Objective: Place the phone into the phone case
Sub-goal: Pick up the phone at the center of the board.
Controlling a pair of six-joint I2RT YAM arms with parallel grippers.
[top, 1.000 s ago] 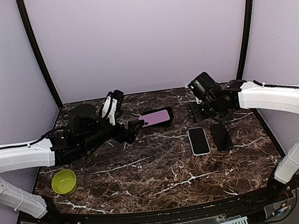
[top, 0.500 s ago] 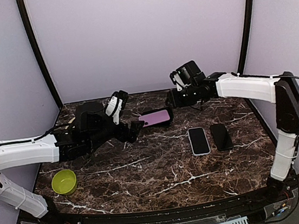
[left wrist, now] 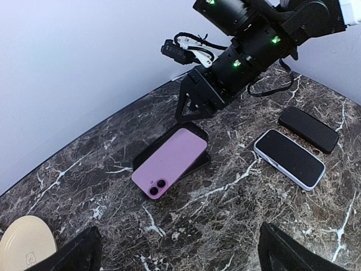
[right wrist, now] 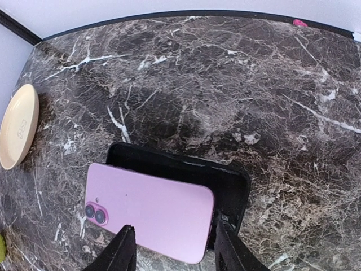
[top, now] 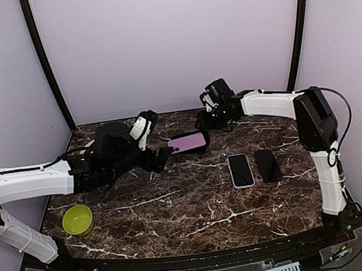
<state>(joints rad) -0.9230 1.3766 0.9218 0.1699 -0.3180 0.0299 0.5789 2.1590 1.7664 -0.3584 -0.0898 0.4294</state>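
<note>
Right gripper (right wrist: 173, 237) of mine hangs half-open, above and behind the right end of the pink slab phone (right wrist: 149, 212), which lies back-up, askew on the single black plastic case (right wrist: 231, 183) (not seated). Three phones total: a white-rimmed phone (top: 240, 170) and a black phone (top: 267, 164) lie side by side on the dark marble surface (top: 196, 206). My left gripper (left wrist: 180, 254) gapes wide.

White arm shells (top: 28, 184), black joints (top: 314, 116), black right gripper (left wrist: 190, 107) (green lights (left wrist: 234, 63) on its wrist), thin black cable (top: 350, 111)

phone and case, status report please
Left gripper open, near phone. Right gripper open, above phone. Phone askew on case, not seated. Nothing blocking.
</note>
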